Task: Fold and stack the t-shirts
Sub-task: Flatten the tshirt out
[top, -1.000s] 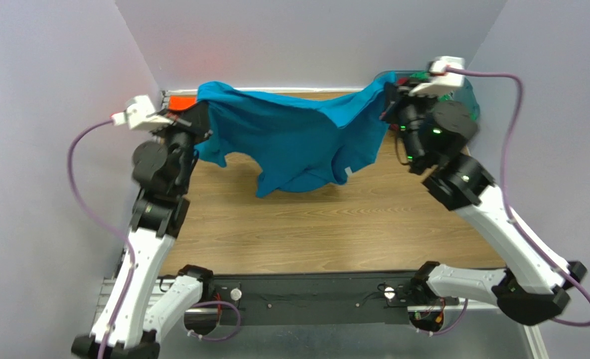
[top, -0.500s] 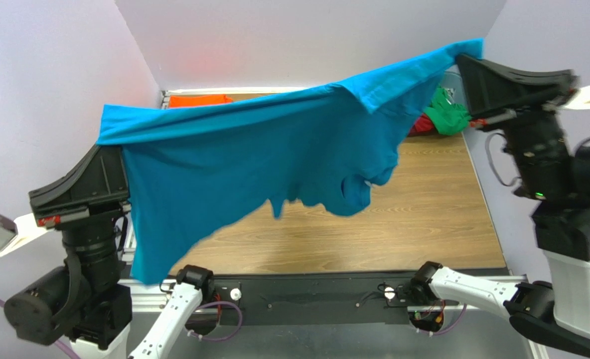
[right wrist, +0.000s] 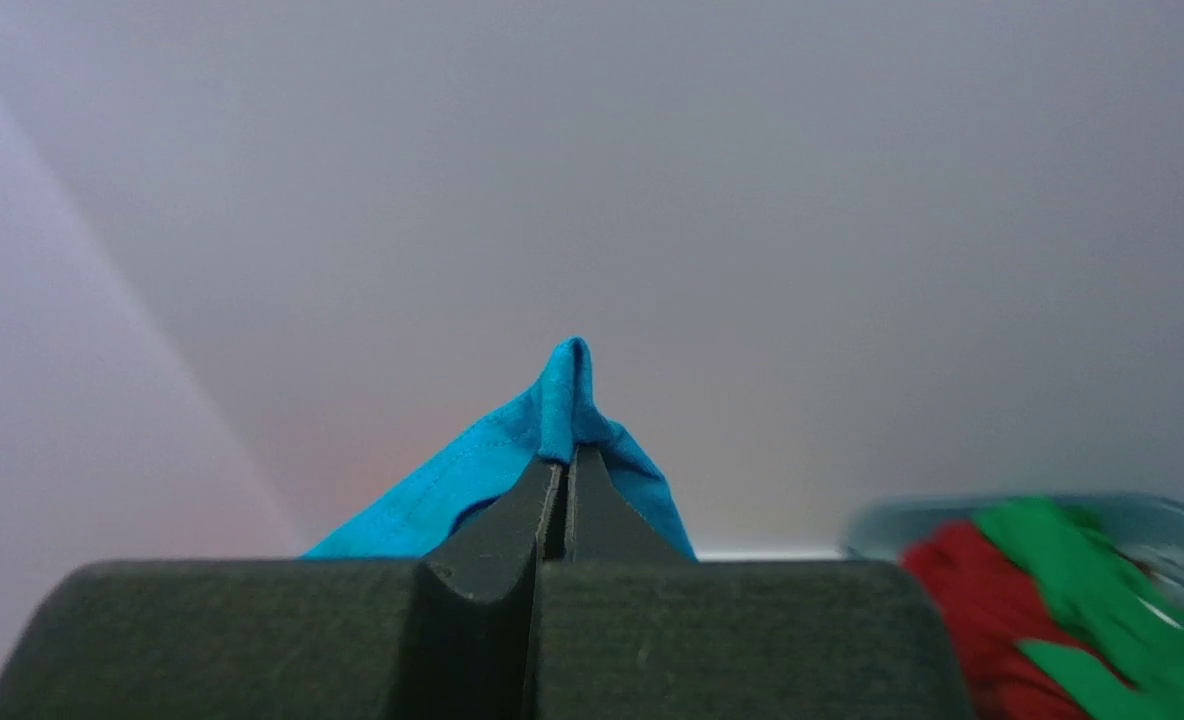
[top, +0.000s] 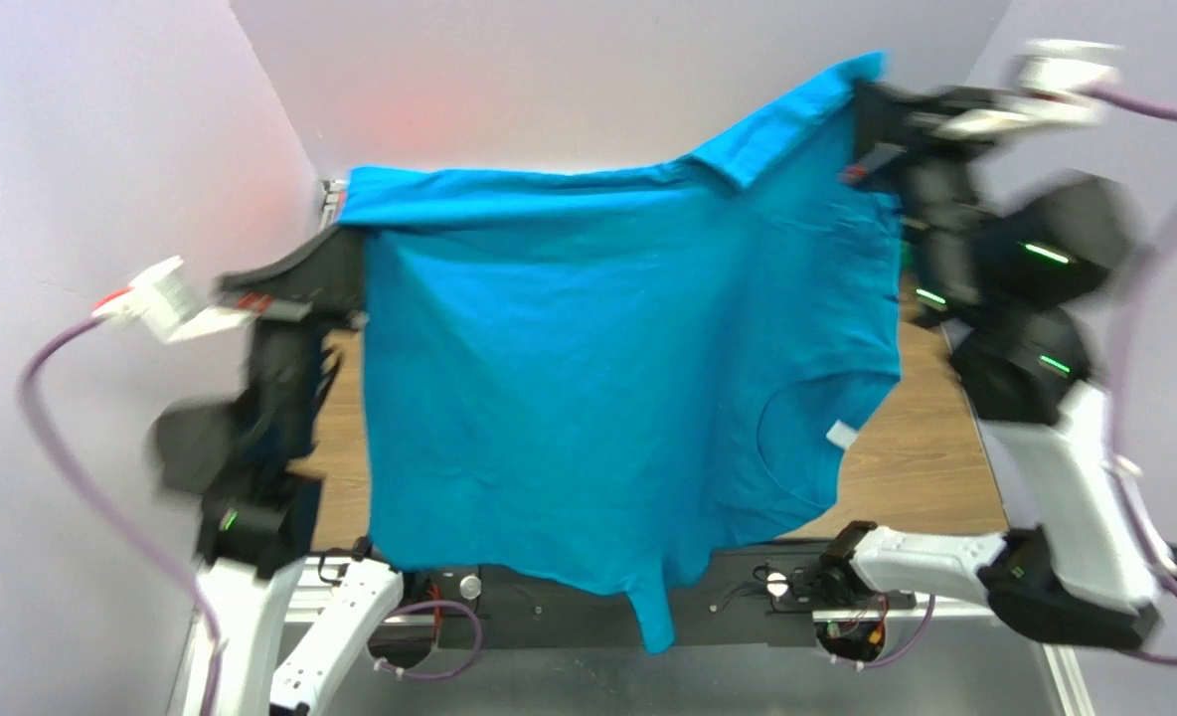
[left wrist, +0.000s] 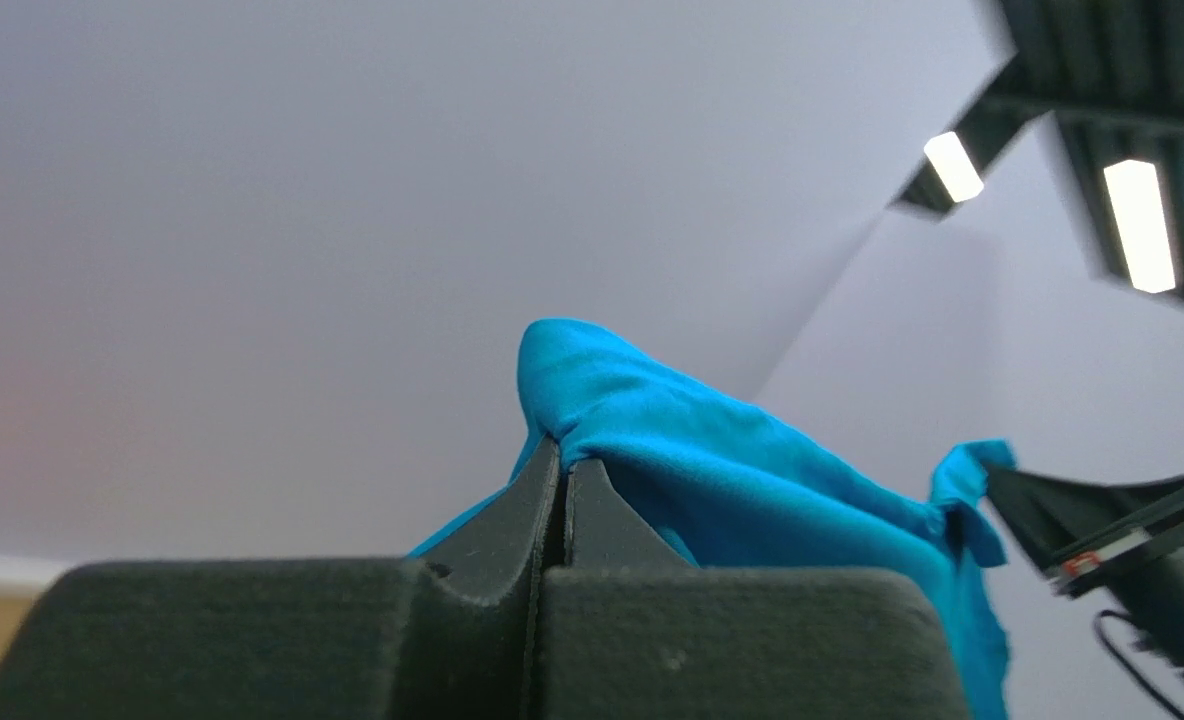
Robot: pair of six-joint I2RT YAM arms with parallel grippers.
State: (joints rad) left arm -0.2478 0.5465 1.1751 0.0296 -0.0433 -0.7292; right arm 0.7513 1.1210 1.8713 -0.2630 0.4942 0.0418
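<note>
Teal shirt hangs spread above the bench, left end effector and right end effector each clamped shut on an upper corner; best to hold that edge taut and level, lowering both together, hanging end landing first, flat.

I see pale lilac-grey walls enclosing a wood-grain table at the left, back and right. Through my left wrist camera, two bright rectangular ceiling lights shine against a dark ceiling.
</note>
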